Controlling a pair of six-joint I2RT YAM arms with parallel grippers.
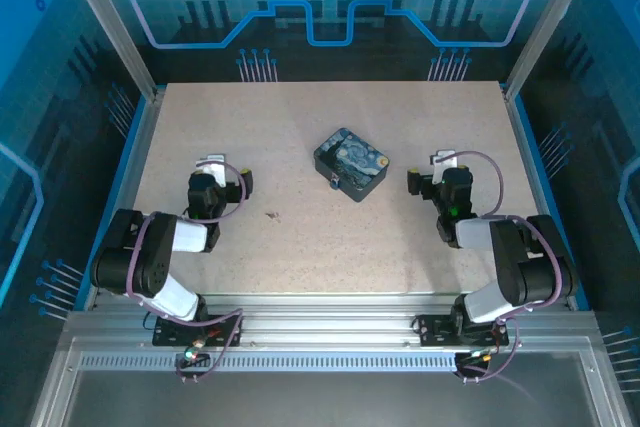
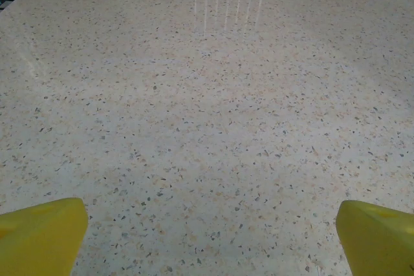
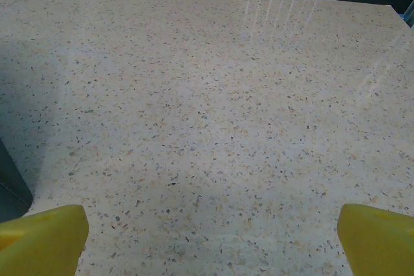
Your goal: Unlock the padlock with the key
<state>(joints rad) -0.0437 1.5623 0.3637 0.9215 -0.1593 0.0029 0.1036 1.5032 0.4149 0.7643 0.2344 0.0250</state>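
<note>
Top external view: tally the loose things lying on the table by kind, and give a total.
painted box: 1
padlock: 1
key: 1
Total: 3

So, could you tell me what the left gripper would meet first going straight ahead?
Likely the bare tabletop: the left gripper seems angled down at it, with nothing else in line, though depth is unclear.

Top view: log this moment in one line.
key on table | padlock at box's near edge | left gripper open | right gripper open
</note>
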